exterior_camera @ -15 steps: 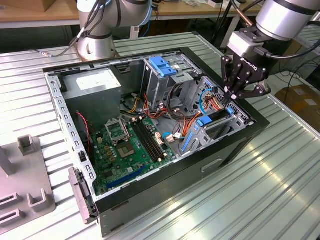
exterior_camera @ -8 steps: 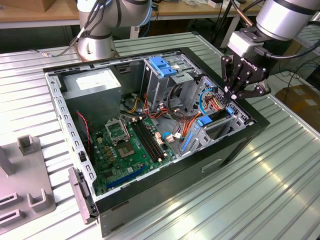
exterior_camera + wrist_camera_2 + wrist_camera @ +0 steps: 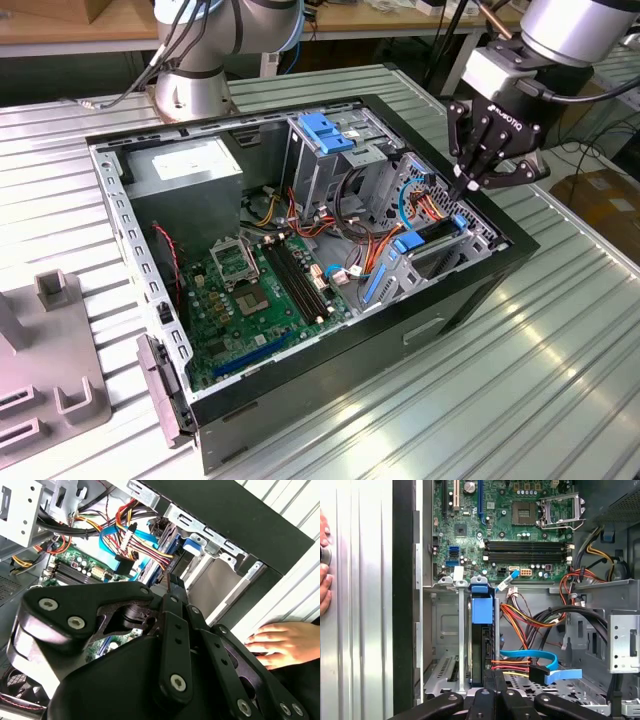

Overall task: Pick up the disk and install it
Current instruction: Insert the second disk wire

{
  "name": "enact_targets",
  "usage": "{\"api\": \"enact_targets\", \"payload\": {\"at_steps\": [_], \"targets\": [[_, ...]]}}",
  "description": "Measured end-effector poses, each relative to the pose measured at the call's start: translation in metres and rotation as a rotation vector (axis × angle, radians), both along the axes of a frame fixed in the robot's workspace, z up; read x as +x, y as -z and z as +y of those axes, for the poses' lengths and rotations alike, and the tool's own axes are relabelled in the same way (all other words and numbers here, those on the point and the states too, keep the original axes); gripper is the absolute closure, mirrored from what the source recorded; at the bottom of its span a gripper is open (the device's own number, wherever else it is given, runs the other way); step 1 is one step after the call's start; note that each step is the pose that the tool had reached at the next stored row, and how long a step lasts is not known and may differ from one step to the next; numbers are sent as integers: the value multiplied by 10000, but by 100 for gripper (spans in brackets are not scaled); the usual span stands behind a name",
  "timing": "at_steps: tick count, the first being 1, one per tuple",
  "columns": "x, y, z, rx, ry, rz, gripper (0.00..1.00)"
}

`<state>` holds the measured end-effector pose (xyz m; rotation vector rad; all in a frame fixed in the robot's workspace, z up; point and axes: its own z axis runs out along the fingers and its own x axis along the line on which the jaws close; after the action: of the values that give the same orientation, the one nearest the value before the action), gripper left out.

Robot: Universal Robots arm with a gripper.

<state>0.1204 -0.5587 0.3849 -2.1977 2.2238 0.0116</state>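
Disk [image 3: 481,645] edge-on, mostly hidden

The disk [image 3: 481,645] stands on edge in its bay inside the computer case [image 3: 480,290], gripper [image 3: 470,180] above it.

Disk [image 3: 481,645] edge-on in bay, label hidden; hand [image 3: 282,645] cut by frame edge

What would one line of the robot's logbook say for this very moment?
pincer: shut, over drive bay | disk: edge-on in bay slot | hand: on table beside case
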Motion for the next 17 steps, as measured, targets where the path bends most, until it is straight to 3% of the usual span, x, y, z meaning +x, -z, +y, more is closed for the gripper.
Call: {"api": "enact_targets", "payload": {"at_steps": [9, 17], "targets": [[-41, -8, 1, -4, 0, 13, 90], [-52, -65, 28, -10, 0, 13, 90]]}}
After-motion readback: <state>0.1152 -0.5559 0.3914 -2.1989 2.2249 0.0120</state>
